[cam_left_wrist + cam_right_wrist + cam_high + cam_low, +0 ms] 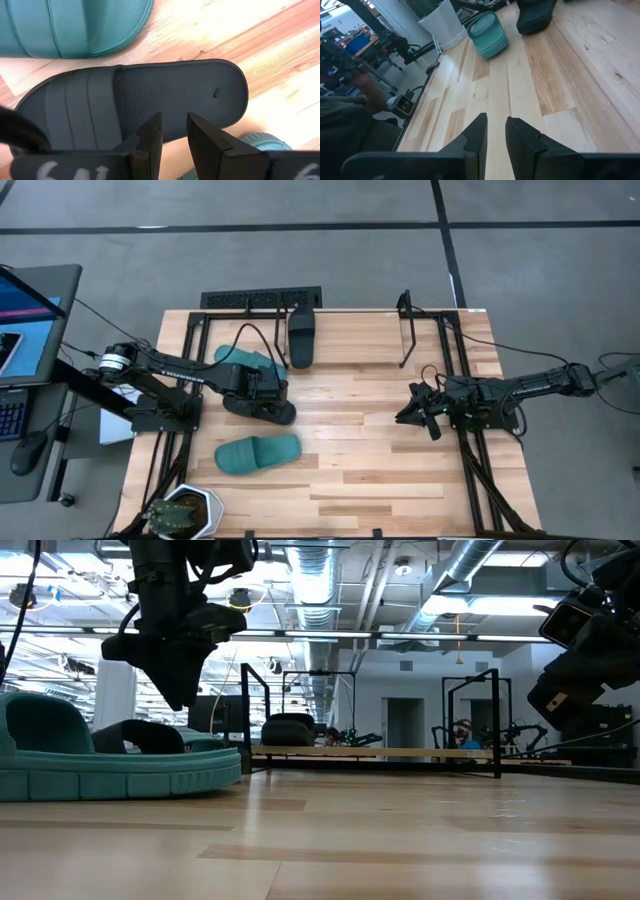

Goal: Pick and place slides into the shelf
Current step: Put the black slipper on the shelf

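A black slide [262,408] lies flat on the table left of centre, its strap toward the left. My left gripper [256,386] hovers just above its side edge [170,137], pointing down, fingers close together, touching nothing; the low view shows my left gripper [185,700] above the strap. One teal slide [250,360] lies just beyond it, another teal slide [258,453] nearer. A second black slide [301,335] rests at the far edge, inside the shelf [404,340] of thin rods. My right gripper [408,412] waits slightly open, low over bare wood on the right.
A black slotted grille [262,300] sits behind the table's far edge. A white pot with a plant [185,515] stands at the near left corner, and a laptop [30,320] sits off the left side. Bare wood lies between the arms and along the near edge.
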Available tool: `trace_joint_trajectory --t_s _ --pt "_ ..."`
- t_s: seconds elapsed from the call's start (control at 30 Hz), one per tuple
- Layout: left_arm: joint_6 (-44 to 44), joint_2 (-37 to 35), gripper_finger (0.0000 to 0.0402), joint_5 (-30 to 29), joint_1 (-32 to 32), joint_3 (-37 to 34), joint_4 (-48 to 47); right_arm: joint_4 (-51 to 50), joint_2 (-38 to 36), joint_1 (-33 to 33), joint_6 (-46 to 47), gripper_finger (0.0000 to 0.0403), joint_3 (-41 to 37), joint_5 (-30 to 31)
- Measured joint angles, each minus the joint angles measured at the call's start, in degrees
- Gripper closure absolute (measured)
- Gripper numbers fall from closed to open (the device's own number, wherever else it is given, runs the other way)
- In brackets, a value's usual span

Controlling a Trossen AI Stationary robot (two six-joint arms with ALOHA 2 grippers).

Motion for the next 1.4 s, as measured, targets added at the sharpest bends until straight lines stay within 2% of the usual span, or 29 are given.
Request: trace_joint_trajectory --t_s 0.13,0.43,0.5,0.63,0.77,0.97,1.13,1.4 --pt "1.37 -0.02 0.0324 -1.38 0.16 0.00 0.10 -0.01 0.00 0.00 0.01 0.0344 -0.02 0.00" --pt "1.49 0.73 0.0324 -11.62 0.24 0.06 2.89 -0.01 0.00 0.00 0.02 0.0344 -0.01 0.00" --pt "0.49 2.13 0.0324 -10.53 0.27 0.07 2.95 -0.02 0.01 -0.02 0.02 0.0344 -0.01 0.00" --pt "-0.36 6.35 0.0324 -3.92 0.93 0.16 2.80 -0.02 0.00 -0.02 0.02 0.0344 0.00 0.00" --pt "3.71 10.42 0.0324 -1.71 1.91 2.65 0.53 -0.02 0.00 0.00 0.02 0.0344 0.00 -0.01" --pt "3.86 13.31 0.0324 -3.19 1.99 8.74 -10.51 -0.02 0.00 0.00 0.02 0.0344 0.00 0.00" --pt "3.86 13.31 0.0324 -5.86 1.46 11.27 -12.84 -0.02 0.01 -0.02 0.01 0.0344 0.00 0.00" --pt "0.01 13.33 0.0324 -6.27 -0.30 12.41 -17.89 -0.02 0.02 -0.02 0.00 0.0344 -0.02 -0.02"
